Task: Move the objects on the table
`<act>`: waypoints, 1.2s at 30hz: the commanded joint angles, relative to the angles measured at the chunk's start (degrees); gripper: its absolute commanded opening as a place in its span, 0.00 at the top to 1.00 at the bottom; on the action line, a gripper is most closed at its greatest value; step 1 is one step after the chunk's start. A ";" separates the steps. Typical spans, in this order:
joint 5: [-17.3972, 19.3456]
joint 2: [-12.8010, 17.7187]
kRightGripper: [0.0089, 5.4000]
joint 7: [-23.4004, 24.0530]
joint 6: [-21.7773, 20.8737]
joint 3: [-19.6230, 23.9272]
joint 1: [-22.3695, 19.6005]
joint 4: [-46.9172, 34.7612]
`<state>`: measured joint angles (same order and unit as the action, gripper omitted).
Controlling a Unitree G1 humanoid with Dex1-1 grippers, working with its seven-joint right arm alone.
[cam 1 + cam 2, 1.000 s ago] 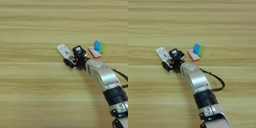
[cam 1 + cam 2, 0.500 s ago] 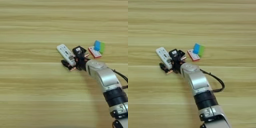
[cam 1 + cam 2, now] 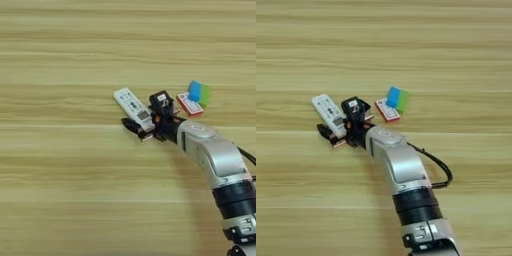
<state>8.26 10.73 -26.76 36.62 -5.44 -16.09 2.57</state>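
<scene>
- While my right arm [image 3: 215,160] slants in from the lower right of the frame, its gripper [image 3: 142,129] sits just right of centre, at the near end of the long white button remote [image 3: 133,106].
- One black finger [image 3: 131,125] lies flat on the table [image 3: 60,190] beside the remote's lower end, touching or almost touching it; the fingers are spread, not clamped on anything.
- I see the remote lying diagonally, its far end toward the upper left.
- Just right of it, the small black square camera housing is part of the gripper.
- Further right, the red-and-white flat box [image 3: 189,104] lies flat, near the housing but apart from it.
- At the box's upper right corner, the blue bar [image 3: 194,91] and the green bar [image 3: 204,94] sit side by side, touching each other.
</scene>
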 commanded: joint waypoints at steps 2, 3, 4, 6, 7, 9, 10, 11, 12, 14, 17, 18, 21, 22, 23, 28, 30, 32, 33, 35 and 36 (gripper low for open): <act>2.23 -0.24 0.01 0.88 -4.38 3.63 -3.33 -4.43; 2.60 -0.57 0.01 1.44 -5.11 4.59 -3.62 -4.52; 2.65 -0.82 0.01 2.60 -6.37 5.78 -4.12 -4.19; 1.92 -0.95 0.01 5.00 -9.00 7.51 -5.05 -2.80; 1.06 -0.84 0.01 6.28 -10.44 7.96 -5.44 -1.91; -0.61 -0.49 0.01 8.44 -12.86 8.33 -6.06 -0.04; -1.40 -0.34 0.01 9.43 -13.98 8.40 -6.35 1.00; -1.98 -0.23 0.01 10.15 -14.88 8.51 -6.63 1.94; -2.36 -0.18 0.01 10.65 -15.59 8.56 -6.83 2.67; -3.18 -0.02 0.01 11.47 -16.58 8.52 -7.21 4.06; -4.62 0.49 0.01 12.80 -17.27 8.45 -8.05 6.89; -5.13 0.67 0.01 13.29 -17.24 8.45 -8.36 7.90; -6.07 0.89 0.01 14.29 -17.11 8.58 -9.09 10.07; -6.21 0.93 0.01 14.54 -17.06 8.64 -9.29 10.62; -6.33 0.93 0.01 14.69 -17.03 8.69 -9.44 11.00; -6.70 0.85 0.01 14.84 -16.75 8.51 -9.84 12.16; -6.74 0.76 0.01 14.76 -16.66 8.49 -9.95 12.39; -6.67 0.67 0.01 14.59 -16.52 8.50 -9.99 12.43; -6.65 0.64 0.01 14.51 -16.48 8.47 -9.98 12.38; -6.64 0.61 0.01 14.34 -16.41 8.41 -9.96 12.37; -6.61 0.60 0.01 14.20 -16.36 8.35 -9.94 12.34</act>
<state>1.48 10.43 -12.91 21.84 2.58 -21.59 16.96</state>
